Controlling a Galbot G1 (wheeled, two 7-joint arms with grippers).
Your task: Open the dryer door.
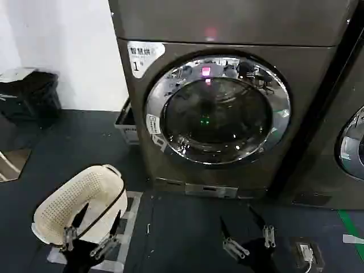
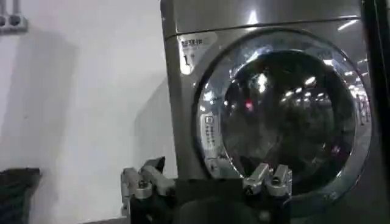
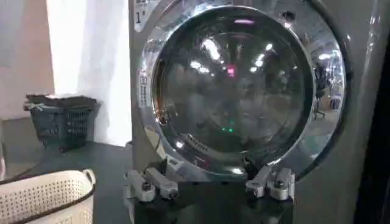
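Round chrome-rimmed, dark-glass dryer door (image 1: 218, 109) shut. Right claw (image 1: 245, 239) and left claw (image 1: 88, 239), both spread wide, empty, low before it. Approach: hook rim edge w/ right claw, pull outward.

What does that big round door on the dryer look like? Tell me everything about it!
The dryer door is a big round porthole: a wide, shiny, chrome-looking rim around dark tinted glass that mirrors room lights. A small white sticker sits on the rim on the robot's left side. The door looks shut, flat against the grey machine front. Nothing touches it; the left gripper and the right gripper are both open, low in front of it.
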